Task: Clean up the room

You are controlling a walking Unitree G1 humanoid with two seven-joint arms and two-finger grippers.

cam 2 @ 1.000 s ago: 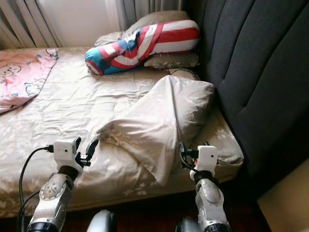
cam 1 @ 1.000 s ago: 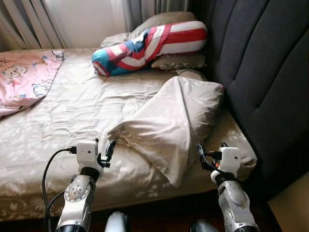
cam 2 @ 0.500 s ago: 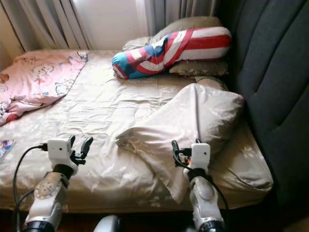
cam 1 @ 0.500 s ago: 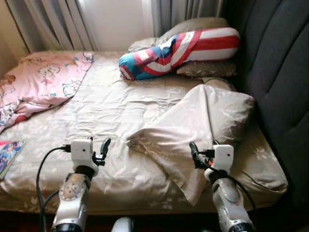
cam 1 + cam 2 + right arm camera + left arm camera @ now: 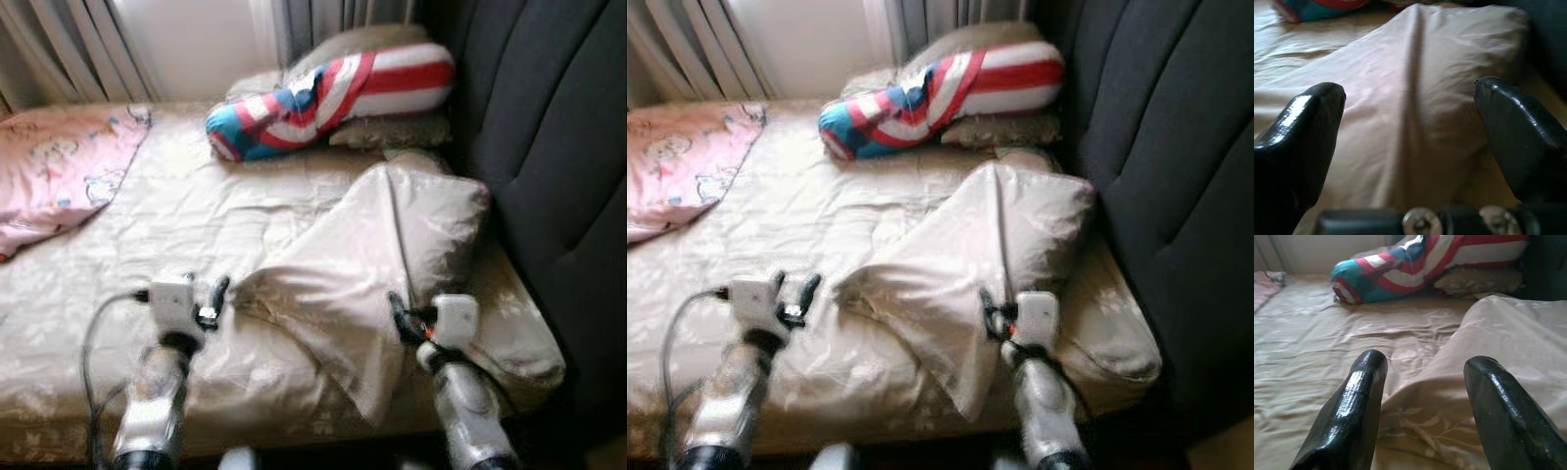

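Both grippers wait open before the beige pillow at the near edge of the bed.

The crumpled beige fabric pillow (image 5: 362, 264) lies askew at the bed's front edge, close to the dark padded headboard (image 5: 549, 166), so it seems the thing to put straight. The left gripper (image 5: 217, 299) hovers beside its left corner and the right gripper (image 5: 400, 318) at its lower side, fingers spread wide and holding nothing, probably ready to take it from both sides. A long striped red, white and blue cushion (image 5: 323, 93) rests against the far headboard corner; a pink printed blanket (image 5: 54, 166) lies at the far left edge.
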